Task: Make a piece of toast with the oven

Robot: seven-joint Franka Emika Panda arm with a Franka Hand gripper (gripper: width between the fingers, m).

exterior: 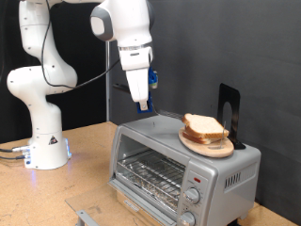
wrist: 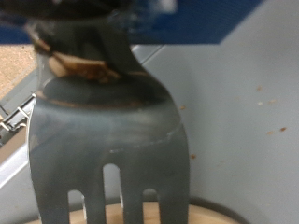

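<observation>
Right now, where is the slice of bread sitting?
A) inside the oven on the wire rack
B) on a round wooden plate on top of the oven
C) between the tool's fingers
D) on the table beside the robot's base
B: in the exterior view the piece of toast lies on the wooden plate atop the oven, while the tool hangs above the oven's top, apart from the bread.

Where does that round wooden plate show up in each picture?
Exterior view: the wooden plate sits on top of the oven, under the bread.
Wrist view: only its pale rim at the bottom edge.
Shared landmark: the oven's grey top.
</observation>
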